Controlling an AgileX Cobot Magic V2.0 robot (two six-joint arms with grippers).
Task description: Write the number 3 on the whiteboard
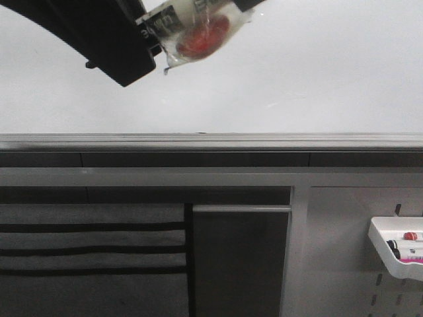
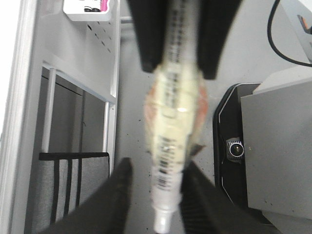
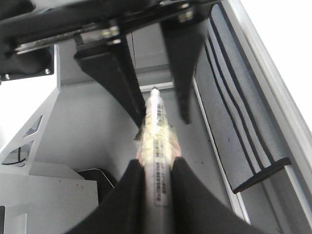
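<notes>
The whiteboard (image 1: 317, 72) fills the upper front view, glossy white, with its grey rail (image 1: 264, 140) below. No number 3 shows on it. A white marker (image 1: 173, 23) wrapped in clear tape with a red patch is held in front of the board's top left. My right gripper (image 3: 157, 168) is shut on the marker's barrel (image 3: 157, 126). My left gripper (image 2: 158, 195) is open, its fingers (image 3: 119, 83) straddling the marker's white end (image 2: 163, 219) with a gap on one side. In the front view the left gripper (image 1: 151, 39) is the black shape at top left.
A small white tray (image 1: 390, 254) with markers hangs on the pegboard at lower right. Below the rail are a grey fabric panel with black stripes (image 1: 92, 257) and a dark panel (image 1: 241, 264). A black base unit (image 2: 234, 146) sits on the grey floor.
</notes>
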